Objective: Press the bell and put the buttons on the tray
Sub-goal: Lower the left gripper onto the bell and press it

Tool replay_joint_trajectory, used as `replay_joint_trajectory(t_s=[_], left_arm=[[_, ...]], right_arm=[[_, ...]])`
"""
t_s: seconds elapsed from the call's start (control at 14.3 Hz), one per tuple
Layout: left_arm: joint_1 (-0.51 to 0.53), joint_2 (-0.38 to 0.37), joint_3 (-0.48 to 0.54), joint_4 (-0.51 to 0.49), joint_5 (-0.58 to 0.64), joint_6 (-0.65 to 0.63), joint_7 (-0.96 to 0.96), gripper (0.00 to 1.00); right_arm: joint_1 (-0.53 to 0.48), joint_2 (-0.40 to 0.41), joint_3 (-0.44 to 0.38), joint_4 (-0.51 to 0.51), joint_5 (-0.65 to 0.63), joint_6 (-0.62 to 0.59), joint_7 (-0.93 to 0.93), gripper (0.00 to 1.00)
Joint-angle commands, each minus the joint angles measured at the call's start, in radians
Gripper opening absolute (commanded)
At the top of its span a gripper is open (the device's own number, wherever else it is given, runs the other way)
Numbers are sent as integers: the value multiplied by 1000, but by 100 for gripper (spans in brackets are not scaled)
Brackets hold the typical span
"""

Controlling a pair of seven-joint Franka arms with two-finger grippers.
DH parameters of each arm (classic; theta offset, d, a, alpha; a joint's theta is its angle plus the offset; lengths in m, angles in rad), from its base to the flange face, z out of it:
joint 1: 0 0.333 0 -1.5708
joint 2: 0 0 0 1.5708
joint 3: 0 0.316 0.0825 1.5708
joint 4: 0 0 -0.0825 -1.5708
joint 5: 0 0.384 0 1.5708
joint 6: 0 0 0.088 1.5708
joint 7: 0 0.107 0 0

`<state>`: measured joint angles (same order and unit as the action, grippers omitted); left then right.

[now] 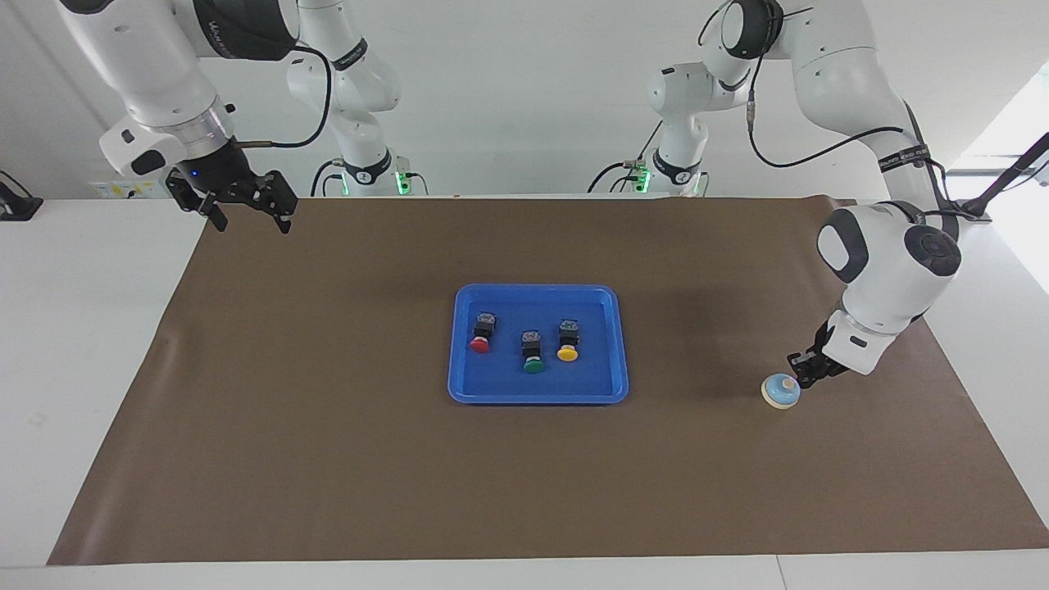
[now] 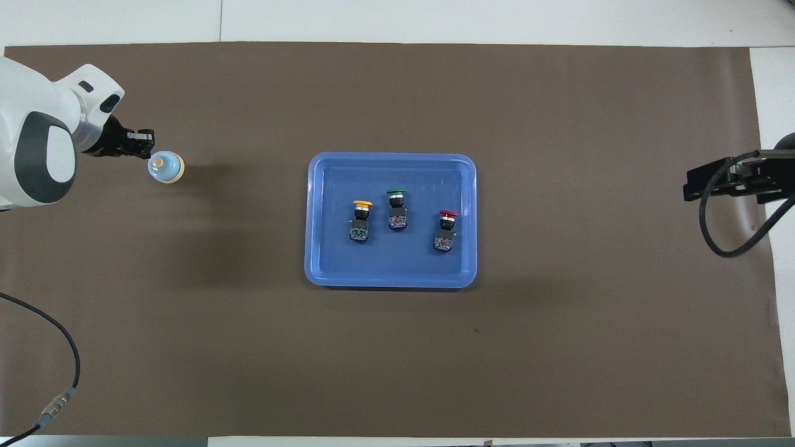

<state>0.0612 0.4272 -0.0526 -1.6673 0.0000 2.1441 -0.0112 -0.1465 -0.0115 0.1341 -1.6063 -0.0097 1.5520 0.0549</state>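
The light blue bell (image 1: 781, 392) (image 2: 166, 167) with its cream knob stands on the brown mat toward the left arm's end of the table. My left gripper (image 1: 799, 369) (image 2: 146, 141) is shut and hangs low, right at the bell's edge; whether it touches the bell I cannot tell. The blue tray (image 1: 497, 392) (image 2: 323, 261) lies mid-table with three buttons lying in it: red (image 1: 481, 334) (image 2: 446, 231), green (image 1: 532, 353) (image 2: 395, 209) and yellow (image 1: 568, 342) (image 2: 361, 219). My right gripper (image 1: 244, 215) (image 2: 708, 185) waits open, raised over the mat's edge at the right arm's end.
A brown mat (image 1: 328, 451) covers most of the white table. A black cable (image 2: 720, 230) loops below the right gripper, and another cable (image 2: 56, 385) trails near the left arm.
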Motion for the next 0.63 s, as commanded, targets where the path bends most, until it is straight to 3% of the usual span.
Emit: replay_joint_trajectory(t_s=[0.0, 0.28, 0.56], left_arm=[[2, -19, -1, -49, 18, 31, 10, 0], [9, -12, -1, -150, 18, 184, 11, 0], [9, -15, 0, -152, 18, 169, 13, 0]], right_arm=[[-22, -21, 13, -29, 14, 2, -24, 100], [-34, -21, 13, -29, 14, 0, -24, 100], [-25, -21, 13, -29, 14, -1, -24, 100]])
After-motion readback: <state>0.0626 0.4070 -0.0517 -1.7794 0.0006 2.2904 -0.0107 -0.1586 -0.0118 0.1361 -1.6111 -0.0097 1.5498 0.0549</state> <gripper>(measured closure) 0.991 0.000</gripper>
